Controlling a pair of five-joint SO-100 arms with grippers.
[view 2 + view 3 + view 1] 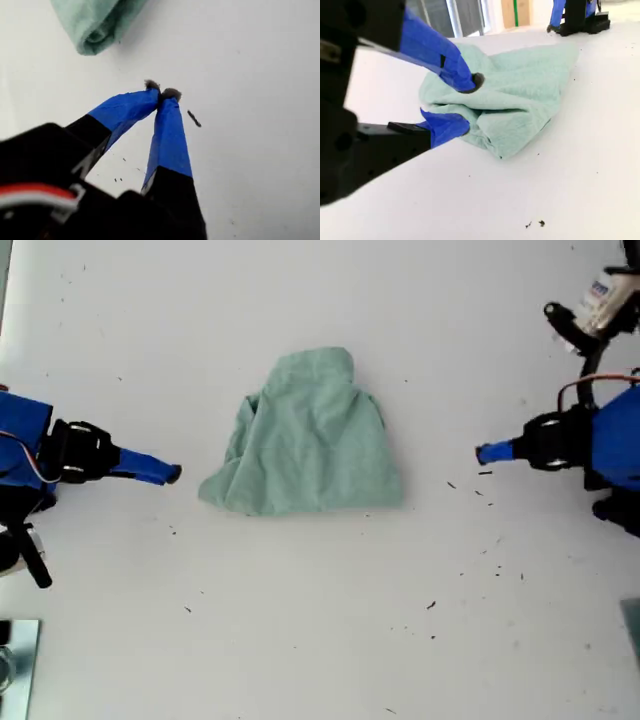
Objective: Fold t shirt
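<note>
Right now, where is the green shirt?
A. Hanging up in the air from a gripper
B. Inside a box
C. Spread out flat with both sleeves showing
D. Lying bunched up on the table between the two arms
D. The t shirt lies in a crumpled heap on the white table, and neither my first gripper nor my second gripper holds it.

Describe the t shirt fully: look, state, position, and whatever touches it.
The t shirt is pale sage-green, soft wrinkled cloth, bunched into a rough folded heap, wider along its near edge in the exterior view. It lies mid-table between both arms. Neither my first gripper nor my second gripper touches it.
</note>
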